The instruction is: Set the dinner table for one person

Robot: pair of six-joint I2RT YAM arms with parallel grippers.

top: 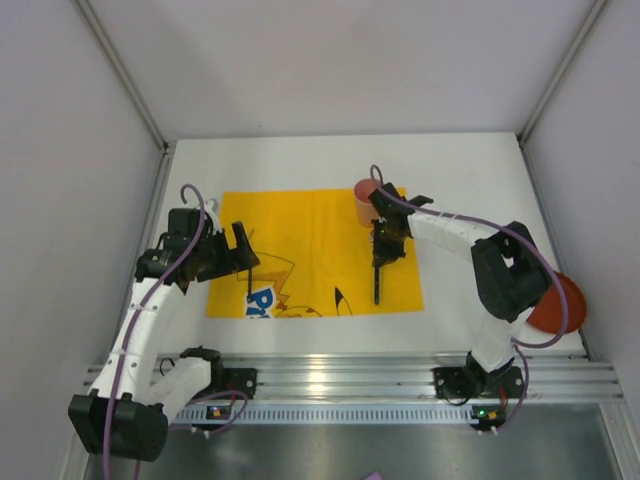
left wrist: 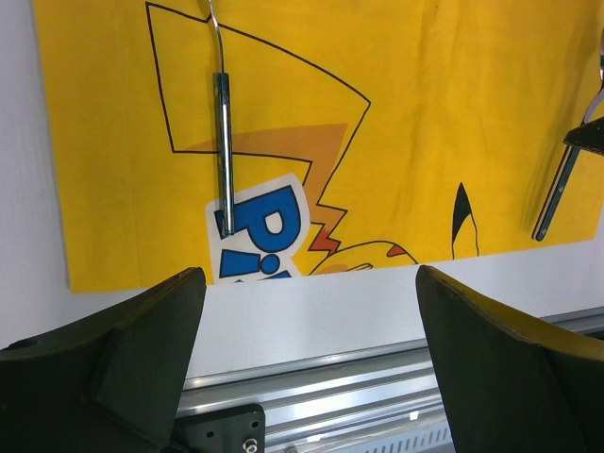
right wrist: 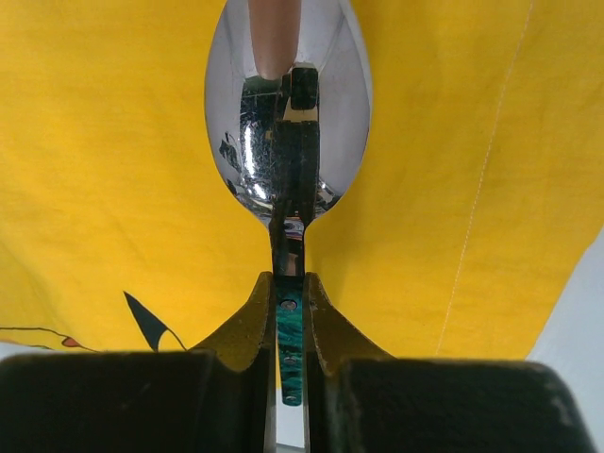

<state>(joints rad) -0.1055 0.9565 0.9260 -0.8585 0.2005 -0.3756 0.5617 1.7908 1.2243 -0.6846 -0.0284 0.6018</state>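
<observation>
The dinner table point(top: 470, 180) is a white tabletop with a yellow cartoon-printed mat point(top: 320, 225) spread on it. My right gripper point(top: 385, 243) is shut on a spoon point(right wrist: 288, 113) by its green handle. The spoon's shiny bowl points away from the wrist over the yellow cloth, and its handle point(top: 377, 285) trails toward the near edge. Whether the spoon touches the mat I cannot tell. My left gripper point(left wrist: 311, 349) is open and holds nothing, over the mat's near left edge. A second green-handled utensil point(left wrist: 224, 151) lies flat on the mat just beyond it; its head is out of view.
A salmon cup point(top: 365, 200) stands at the mat's far right corner, right behind the right gripper. A red-orange plate point(top: 560, 300) lies at the table's right edge, partly under the right arm. The aluminium rail point(top: 350, 375) runs along the near edge.
</observation>
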